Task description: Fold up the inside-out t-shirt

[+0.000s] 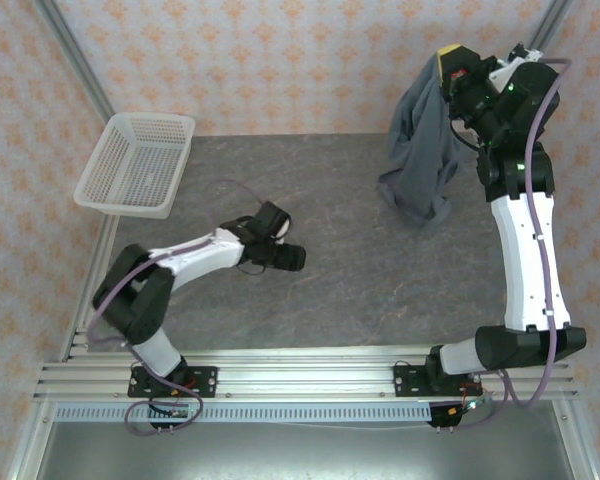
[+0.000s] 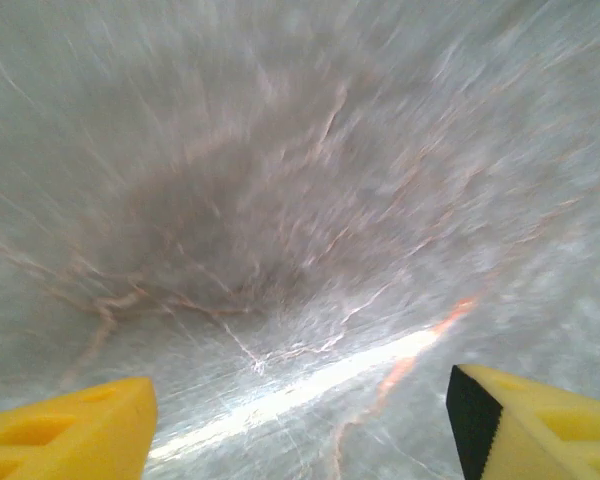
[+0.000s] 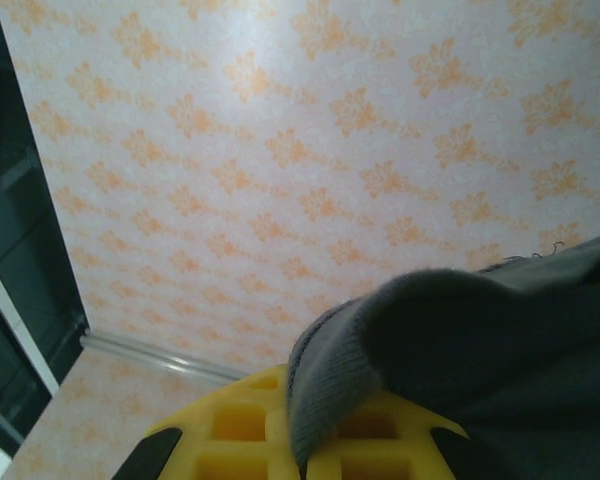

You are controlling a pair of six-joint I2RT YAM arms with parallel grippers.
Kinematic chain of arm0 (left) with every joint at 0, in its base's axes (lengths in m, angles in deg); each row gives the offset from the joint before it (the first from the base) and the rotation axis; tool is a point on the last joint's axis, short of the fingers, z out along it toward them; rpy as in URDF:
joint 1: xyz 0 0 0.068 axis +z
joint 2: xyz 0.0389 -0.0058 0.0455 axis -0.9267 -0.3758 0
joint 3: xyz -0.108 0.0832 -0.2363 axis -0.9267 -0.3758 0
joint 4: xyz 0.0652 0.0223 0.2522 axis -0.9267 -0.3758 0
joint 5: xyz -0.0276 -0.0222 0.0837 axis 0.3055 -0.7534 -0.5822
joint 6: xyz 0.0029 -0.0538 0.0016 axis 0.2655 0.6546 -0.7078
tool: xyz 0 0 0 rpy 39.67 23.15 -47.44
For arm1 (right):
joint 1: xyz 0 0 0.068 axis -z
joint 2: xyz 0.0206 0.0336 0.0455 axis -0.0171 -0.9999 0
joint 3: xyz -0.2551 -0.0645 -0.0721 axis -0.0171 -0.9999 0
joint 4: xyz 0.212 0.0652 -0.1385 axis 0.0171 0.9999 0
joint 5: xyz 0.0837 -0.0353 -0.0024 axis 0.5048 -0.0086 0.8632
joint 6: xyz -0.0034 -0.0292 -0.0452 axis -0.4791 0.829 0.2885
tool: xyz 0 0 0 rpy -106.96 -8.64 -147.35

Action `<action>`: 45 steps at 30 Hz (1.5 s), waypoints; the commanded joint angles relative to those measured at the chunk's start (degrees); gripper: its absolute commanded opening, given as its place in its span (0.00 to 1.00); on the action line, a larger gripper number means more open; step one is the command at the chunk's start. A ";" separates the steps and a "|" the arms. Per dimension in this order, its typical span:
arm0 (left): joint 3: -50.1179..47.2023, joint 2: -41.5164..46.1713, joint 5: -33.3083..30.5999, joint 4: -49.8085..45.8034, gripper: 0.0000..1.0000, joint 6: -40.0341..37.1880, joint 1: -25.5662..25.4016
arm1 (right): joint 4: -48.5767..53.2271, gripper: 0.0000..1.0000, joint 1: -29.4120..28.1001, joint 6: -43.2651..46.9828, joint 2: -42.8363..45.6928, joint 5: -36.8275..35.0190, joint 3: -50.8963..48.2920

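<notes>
The inside-out t-shirt [image 1: 420, 150] is dark slate-grey cloth hanging bunched from my right gripper [image 1: 448, 65], raised at the back right; its lower end rests crumpled on the table. In the right wrist view a ribbed edge of the t-shirt [image 3: 480, 360] is pinched between the yellow fingers [image 3: 230, 430], so my right gripper [image 3: 305, 445] is shut on it. Over the table's left middle my left gripper [image 1: 292, 258] is low and far from the shirt. In the left wrist view my left gripper [image 2: 300, 430] stands open above bare table, yellow fingertips [image 2: 70, 430] wide apart.
A white plastic mesh basket [image 1: 150, 118] sits at the back left corner. The grey marbled table [image 1: 340, 270] spreads between the arms. Patterned walls and metal posts close the back and sides.
</notes>
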 commanded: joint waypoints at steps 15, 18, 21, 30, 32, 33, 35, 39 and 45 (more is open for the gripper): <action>7.77 9.41 4.93 4.20 0.95 -1.57 0.93 | 5.25 0.00 -19.43 26.51 1.99 15.82 -15.61; 8.28 6.67 1.55 4.40 0.94 -0.73 1.97 | 2.98 0.00 -19.47 23.99 1.47 19.72 -14.81; 9.49 2.71 1.22 6.19 0.92 1.50 4.04 | 2.28 0.00 -19.58 23.20 1.79 20.46 -14.23; 11.12 1.78 18.85 24.49 0.14 6.63 4.90 | 4.85 0.00 -19.08 22.92 2.84 17.76 -14.00; 11.32 3.33 20.42 25.90 0.00 8.64 5.13 | 4.55 0.00 -16.76 21.29 3.73 15.42 -16.28; 11.31 4.42 21.72 27.12 0.00 10.55 5.52 | 3.26 0.00 -14.72 19.33 4.37 15.00 -18.39; 10.61 7.28 24.42 32.32 0.00 16.21 6.59 | -0.83 0.00 -10.01 15.10 5.87 14.86 -24.66; 12.94 11.89 26.95 34.03 0.00 20.39 7.15 | 1.37 0.00 -5.67 21.87 6.03 8.55 -38.91; 16.83 12.85 28.62 22.94 0.00 13.73 7.00 | -5.76 0.39 -6.11 20.34 8.88 10.28 -50.24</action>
